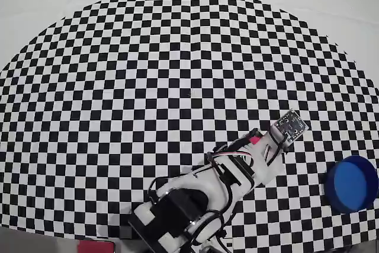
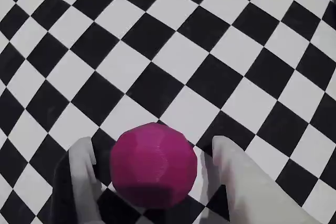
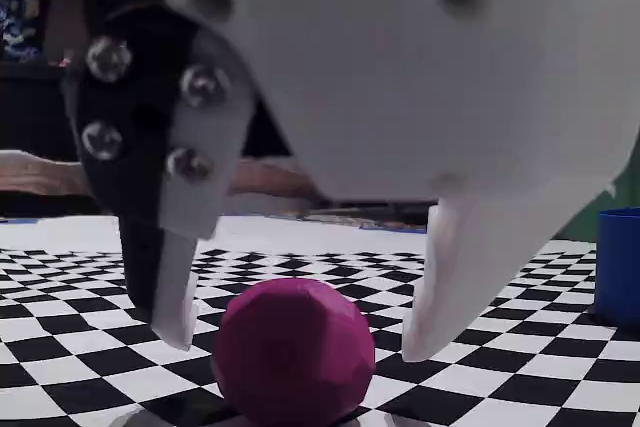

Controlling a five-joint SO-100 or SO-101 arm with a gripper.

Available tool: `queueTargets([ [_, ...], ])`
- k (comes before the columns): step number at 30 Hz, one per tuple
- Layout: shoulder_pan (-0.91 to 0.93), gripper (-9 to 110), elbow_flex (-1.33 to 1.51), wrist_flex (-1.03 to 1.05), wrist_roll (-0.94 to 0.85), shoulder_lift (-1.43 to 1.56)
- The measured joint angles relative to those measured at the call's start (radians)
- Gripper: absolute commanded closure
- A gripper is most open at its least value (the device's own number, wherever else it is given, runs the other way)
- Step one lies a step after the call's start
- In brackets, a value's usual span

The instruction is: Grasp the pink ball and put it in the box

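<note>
The pink ball [image 2: 153,164] rests on the checkered cloth, low in the wrist view. My gripper [image 2: 152,141] is open and straddles it, one white finger [image 2: 84,177] on its left and the other at its right, each with a small gap to the ball. The fixed view shows the same from the side: the ball [image 3: 292,350] on the table between the lowered fingertips of the gripper [image 3: 297,347]. From overhead the gripper [image 1: 263,143] covers the ball. The box [image 1: 352,183], a round blue container, stands at the right edge and shows at the far right of the fixed view [image 3: 618,265].
The black-and-white checkered cloth [image 1: 177,75] covers most of the table. The arm's body and cables [image 1: 195,199] occupy the lower middle of the overhead view. A small circuit board [image 1: 290,124] sits on the wrist.
</note>
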Motion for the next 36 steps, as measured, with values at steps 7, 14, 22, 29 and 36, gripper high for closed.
queueTargets([
  [7, 0.0, 76, -0.012, -0.003, 0.0, -0.018],
  [14, 0.0, 76, -0.02, -0.009, 0.0, -0.028],
  [22, 0.0, 76, -0.02, -0.009, 0.0, -0.038],
  [29, 0.0, 76, -0.02, -0.009, 0.0, -0.044],
  [36, 0.0, 76, -0.02, -0.009, 0.0, -0.044],
])
